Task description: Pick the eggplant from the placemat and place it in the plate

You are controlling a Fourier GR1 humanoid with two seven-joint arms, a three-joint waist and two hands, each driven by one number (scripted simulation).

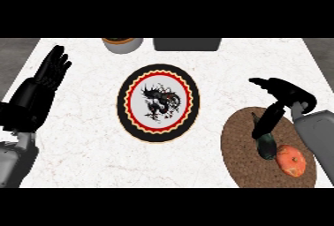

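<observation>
We read no letters on the plate (pixel 123 104). Its white centre carries a black, brush-like figure with touches of red, ringed by a scalloped red and yellow band inside a black rim, and we cannot tell whether any of it is writing.

The right hand (pixel 287 94) hangs over the far edge of the round, brown woven placemat (pixel 240 150). Its fingers (pixel 268 120) are stretched out nearly straight, with the thumb standing apart on the near side. They are curled round nothing and hold nothing.

The eggplant (pixel 266 148), dark and greenish, lies on the placemat under the thumb, on the near side of the fingertips. We cannot tell whether they touch it. An orange-red round fruit (pixel 291 160) sits against the eggplant, nearer to us than the fingertips and to their right, beside the grey right forearm (pixel 319 134).

The plate lies well to the left of the fingers on the white marbled counter (pixel 85 145), apart from the placemat, and only bare counter lies between the two.

Far beyond the fingers, at the counter's back edge, we see a grey cup (pixel 122 45) with something orange in it. A dark grey box (pixel 187 43) stands just to its right. Both are cut off by the view's edge.

The left hand (pixel 46 75) rests near the left edge of the counter, fingers straight and pointing away from us, holding nothing.
</observation>
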